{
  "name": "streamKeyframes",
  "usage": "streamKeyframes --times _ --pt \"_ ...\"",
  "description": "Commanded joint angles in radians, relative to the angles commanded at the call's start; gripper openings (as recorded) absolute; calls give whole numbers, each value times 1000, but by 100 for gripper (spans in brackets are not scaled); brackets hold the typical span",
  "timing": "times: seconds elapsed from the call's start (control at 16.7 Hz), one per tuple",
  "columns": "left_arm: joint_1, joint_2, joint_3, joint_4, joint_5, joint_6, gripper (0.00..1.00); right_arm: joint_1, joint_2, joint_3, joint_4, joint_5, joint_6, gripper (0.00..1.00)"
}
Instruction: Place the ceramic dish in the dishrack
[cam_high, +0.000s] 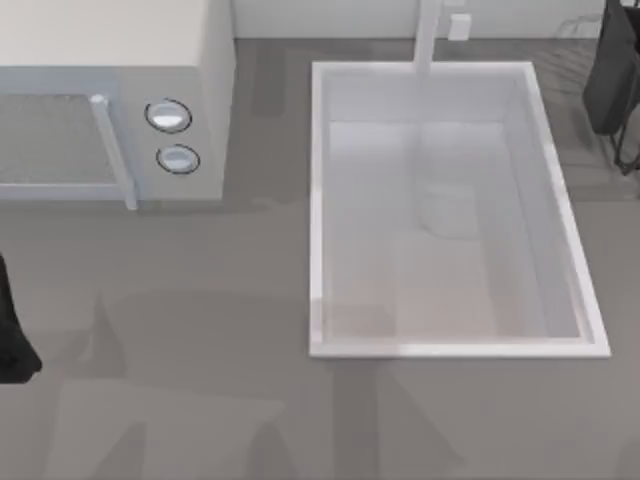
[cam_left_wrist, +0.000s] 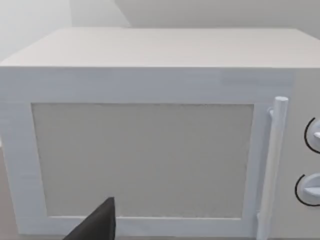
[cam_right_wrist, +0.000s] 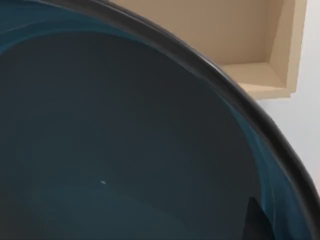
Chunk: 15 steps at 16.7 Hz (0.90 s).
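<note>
The top view looks down on a grey desk (cam_high: 200, 380) with a large white sink basin (cam_high: 318, 250) set into its right half and a white microwave (cam_high: 210, 100) at the upper left, its 2 round dials (cam_high: 168, 116) facing forward beside a vertical door handle (cam_high: 112, 150).

The right arm (cam_high: 612, 70) is out of the top view; the dark shape at the upper right edge is part of the dishrack, beside its thin dark wires just past the sink's far right corner. From the right wrist view, the ceramic dish (cam_right_wrist: 125, 150) sits very close to the camera, its glossy blue-teal inside curving under a dark rim, with a tan shelf-like recess (cam_right_wrist: 260, 75) behind it. A dark fingertip (cam_right_wrist: 256, 220) lies against the inside of the dish; how far the right claw is spread, I cannot tell.

The left arm (cam_high: 12, 330) rests at the left edge of the desk. In the left wrist view it faces the microwave door, 1 dark finger (cam_left_wrist: 97, 225) in sight; the left claw's opening I cannot tell.
</note>
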<state>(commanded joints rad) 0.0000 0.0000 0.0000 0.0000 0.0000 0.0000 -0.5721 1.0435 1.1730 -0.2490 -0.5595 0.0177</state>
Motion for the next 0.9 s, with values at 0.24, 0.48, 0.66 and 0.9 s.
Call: streamKeyframes --times 0.24,0.48,0.66,0.9 --pt "0 0 0 0 0 0 100 -61 -54 -27 102 -56 -1 0" --pt "0 0 0 0 0 0 100 -57 -51 -23 100 -55 0 0" --pt "0 0 0 0 0 0 100 -43 -15 -23 135 -46 0 0" --pt "0 0 0 0 0 0 100 16 164 -40 322 9 0 0"
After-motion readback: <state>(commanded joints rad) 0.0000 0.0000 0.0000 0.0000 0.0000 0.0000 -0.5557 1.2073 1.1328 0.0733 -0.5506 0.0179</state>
